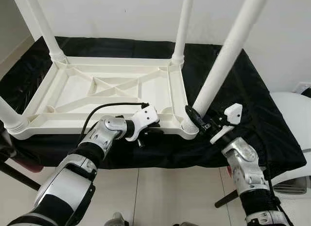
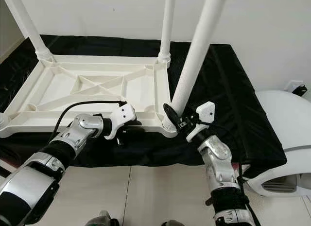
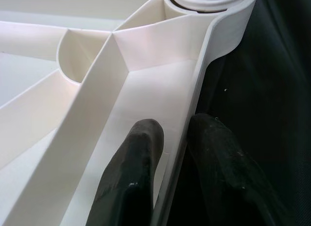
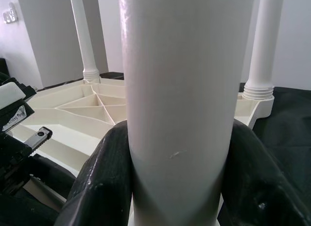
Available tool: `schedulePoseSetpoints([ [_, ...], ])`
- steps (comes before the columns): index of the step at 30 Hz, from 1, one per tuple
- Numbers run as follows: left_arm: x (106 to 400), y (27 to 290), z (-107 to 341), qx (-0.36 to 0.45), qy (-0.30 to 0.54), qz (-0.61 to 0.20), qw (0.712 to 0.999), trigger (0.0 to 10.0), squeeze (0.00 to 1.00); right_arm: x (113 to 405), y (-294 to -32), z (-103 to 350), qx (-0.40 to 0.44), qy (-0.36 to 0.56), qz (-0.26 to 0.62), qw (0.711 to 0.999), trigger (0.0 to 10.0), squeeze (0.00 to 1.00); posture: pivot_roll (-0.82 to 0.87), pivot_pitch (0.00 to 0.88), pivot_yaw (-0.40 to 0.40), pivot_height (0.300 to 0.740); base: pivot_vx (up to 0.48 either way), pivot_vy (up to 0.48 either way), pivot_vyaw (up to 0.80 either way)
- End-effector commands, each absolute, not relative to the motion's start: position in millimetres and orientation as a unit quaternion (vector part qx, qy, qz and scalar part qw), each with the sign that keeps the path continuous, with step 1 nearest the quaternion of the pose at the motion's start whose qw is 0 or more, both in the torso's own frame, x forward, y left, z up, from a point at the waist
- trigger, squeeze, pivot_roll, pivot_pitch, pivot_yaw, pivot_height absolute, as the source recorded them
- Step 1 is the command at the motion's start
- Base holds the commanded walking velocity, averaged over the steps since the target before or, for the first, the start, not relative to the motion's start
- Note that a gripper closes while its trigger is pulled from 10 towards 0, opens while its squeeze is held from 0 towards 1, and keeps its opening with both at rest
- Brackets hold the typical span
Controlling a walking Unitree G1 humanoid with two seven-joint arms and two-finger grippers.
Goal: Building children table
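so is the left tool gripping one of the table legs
No, the left tool pinches the tabletop's rim, one finger inside and one outside; the right tool holds a leg.

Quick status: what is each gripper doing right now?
Left gripper: shut on the near rim of the upturned white plastic tabletop.
Right gripper: shut on the near right white cylindrical table leg, low by its socket.

tabletop [image 1: 121, 85]: cream-white plastic, plain, ribbed underside same shade. four legs: matte white, near right leg [image 1: 228, 56] included. cloth [image 1: 252, 90] under it: black, slightly glossy, no pattern. left gripper [image 3: 172, 153] and right gripper [image 4: 177, 163]: black fingers, white housings, silver arms. wall white; floor [image 1: 160, 192] pale tile, thin dark grout lines.
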State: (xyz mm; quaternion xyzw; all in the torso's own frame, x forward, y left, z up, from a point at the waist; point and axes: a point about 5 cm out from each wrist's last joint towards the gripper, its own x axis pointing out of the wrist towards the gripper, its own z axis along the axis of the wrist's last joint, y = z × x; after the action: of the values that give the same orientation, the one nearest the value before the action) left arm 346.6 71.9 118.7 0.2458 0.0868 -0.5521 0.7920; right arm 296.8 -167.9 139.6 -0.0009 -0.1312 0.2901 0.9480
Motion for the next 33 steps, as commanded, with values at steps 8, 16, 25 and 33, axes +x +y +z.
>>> schedulePoseSetpoints([
  [8, 346.5, 69.8, 125.0, 0.254, 0.074, -0.564, 0.782, 10.0, 0.0, 289.2, -177.8, 92.7, 0.016, -0.033, 0.258, 0.965, 10.0, 0.0, -0.05, 0.022, 0.024, 0.74, 0.0, 0.0, 0.0],
  [16, 346.8, 69.1, 126.7, 0.254, 0.072, -0.565, 0.782, 10.0, 0.0, 296.6, -174.3, 98.7, 0.014, -0.034, 0.269, 0.962, 10.0, 0.0, -0.05, 0.025, 0.021, 0.74, 0.0, 0.0, 0.0],
  [25, 345.5, 68.0, 126.5, 0.25, 0.069, -0.567, 0.782, 10.0, 0.0, 311.9, -164.5, 110.9, 0.007, -0.042, 0.296, 0.954, 10.0, 0.0, -0.05, 0.017, 0.016, 0.74, 0.0, 0.0, 0.0],
  [33, 345.4, 68.6, 127.5, 0.249, 0.066, -0.565, 0.784, 10.0, 0.0, 310.2, -162.9, 106.8, -0.001, -0.033, 0.315, 0.949, 10.0, 0.0, -0.04, 0.012, 0.014, 0.74, 0.0, 0.0, 0.0],
])
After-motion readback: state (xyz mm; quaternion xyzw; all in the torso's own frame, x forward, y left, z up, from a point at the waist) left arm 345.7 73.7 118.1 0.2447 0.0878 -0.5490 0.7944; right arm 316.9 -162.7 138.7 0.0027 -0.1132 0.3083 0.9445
